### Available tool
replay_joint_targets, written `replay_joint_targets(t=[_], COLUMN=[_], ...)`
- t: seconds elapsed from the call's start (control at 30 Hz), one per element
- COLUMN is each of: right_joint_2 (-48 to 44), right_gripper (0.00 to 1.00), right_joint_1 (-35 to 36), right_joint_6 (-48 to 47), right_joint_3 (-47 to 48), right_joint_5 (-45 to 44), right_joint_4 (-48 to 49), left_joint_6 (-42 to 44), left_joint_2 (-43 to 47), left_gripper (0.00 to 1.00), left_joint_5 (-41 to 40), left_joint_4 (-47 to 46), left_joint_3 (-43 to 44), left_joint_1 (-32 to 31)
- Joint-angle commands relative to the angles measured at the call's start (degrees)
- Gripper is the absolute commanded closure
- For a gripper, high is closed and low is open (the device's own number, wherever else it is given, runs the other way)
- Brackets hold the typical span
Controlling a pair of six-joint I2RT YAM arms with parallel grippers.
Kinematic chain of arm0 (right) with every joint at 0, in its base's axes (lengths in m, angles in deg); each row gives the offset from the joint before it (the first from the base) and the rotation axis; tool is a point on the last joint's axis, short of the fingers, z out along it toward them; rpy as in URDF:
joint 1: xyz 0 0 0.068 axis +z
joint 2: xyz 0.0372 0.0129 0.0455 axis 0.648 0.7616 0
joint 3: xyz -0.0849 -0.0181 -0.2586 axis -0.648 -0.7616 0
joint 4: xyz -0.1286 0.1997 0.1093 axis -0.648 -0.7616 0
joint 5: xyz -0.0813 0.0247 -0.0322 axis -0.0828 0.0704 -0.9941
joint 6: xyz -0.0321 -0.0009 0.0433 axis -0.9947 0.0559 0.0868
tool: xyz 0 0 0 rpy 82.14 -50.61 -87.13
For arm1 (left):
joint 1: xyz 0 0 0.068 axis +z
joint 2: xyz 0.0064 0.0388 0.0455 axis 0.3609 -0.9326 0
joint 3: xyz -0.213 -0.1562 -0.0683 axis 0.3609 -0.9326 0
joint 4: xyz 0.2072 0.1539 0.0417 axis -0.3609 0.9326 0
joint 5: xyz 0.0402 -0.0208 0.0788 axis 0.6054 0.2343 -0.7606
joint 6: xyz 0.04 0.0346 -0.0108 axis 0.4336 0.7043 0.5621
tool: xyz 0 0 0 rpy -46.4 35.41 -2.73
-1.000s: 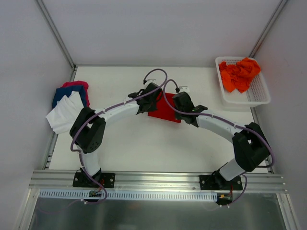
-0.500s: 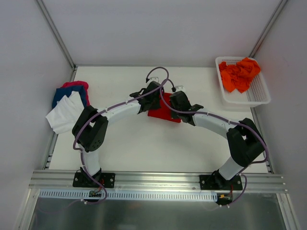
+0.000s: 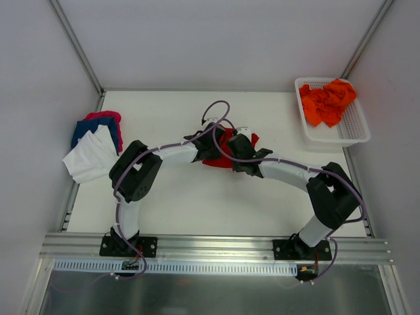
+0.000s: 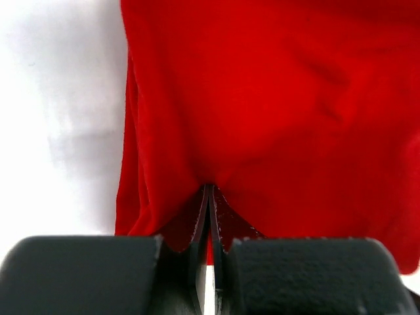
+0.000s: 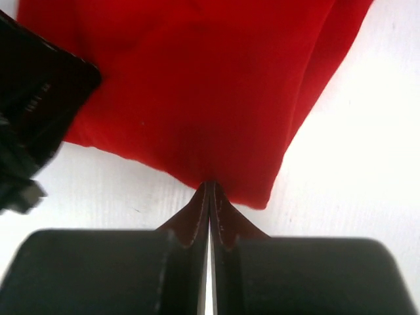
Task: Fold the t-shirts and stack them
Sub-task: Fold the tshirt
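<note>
The deep red t-shirt (image 3: 226, 141) is folded at the table's middle, between both grippers. My left gripper (image 3: 209, 146) is shut on the shirt's near edge (image 4: 216, 131). My right gripper (image 3: 237, 146) is shut on another edge of the same shirt (image 5: 197, 98). The two grippers are close together. Several bright orange t-shirts (image 3: 328, 100) lie crumpled in the basket. A pile of the white t-shirt (image 3: 88, 156), the blue t-shirt (image 3: 92, 125) and the pink t-shirt (image 3: 104, 116) sits at the left edge.
A white mesh basket (image 3: 357, 130) stands at the back right corner. Metal frame posts rise at both back corners. The left gripper's black body (image 5: 33, 111) shows in the right wrist view, close beside the shirt.
Both grippers have moved toward each other over the red shirt, and the folded shirt has been lowered toward the table. The left arm's elbow has shifted right.
</note>
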Motion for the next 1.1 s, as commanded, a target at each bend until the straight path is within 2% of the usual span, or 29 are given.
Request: replay_joint_targets(t=[0.0, 0.37, 0.5, 0.6, 0.77, 0.97, 1.07], right_joint_2=[0.90, 4.15, -2.06, -6.90, -9.12, -3.68, -0.08], right_gripper=[1.00, 1.00, 1.00, 1.00, 1.00, 1.00, 1.00], right_joint_1=[0.50, 4.54, 8.23, 10.17, 10.08, 8.50, 6.05], right_joint_6=[3.47, 9.01, 8.31, 6.12, 1.99, -0.30, -0.39], right_joint_3=[-0.52, -6.23, -8.87, -6.07, -0.35, 4.75, 5.28], right_joint_5=[-2.76, -2.58, -4.07, -4.86, -6.18, -5.75, -1.89], right_joint_4=[-3.74, -1.81, 1.09, -0.21, -2.33, -1.81, 0.91], left_joint_6=[-3.03, -4.09, -4.27, -4.53, -5.84, -6.55, -7.07], left_joint_2=[-3.07, -2.64, -0.44, 0.88, 2.38, 3.34, 4.31], left_gripper=[1.00, 1.00, 1.00, 1.00, 1.00, 1.00, 1.00], left_joint_5=[4.06, 2.21, 0.20, -0.34, -1.21, -1.21, -1.48], left_joint_4=[-0.60, -1.47, -1.48, -1.47, -1.47, -1.47, -1.56], left_joint_3=[-1.90, -7.52, -9.99, -11.39, -13.24, -14.03, -14.91], left_joint_1=[-1.00, -2.41, -3.28, -3.37, -3.64, -3.99, -4.25])
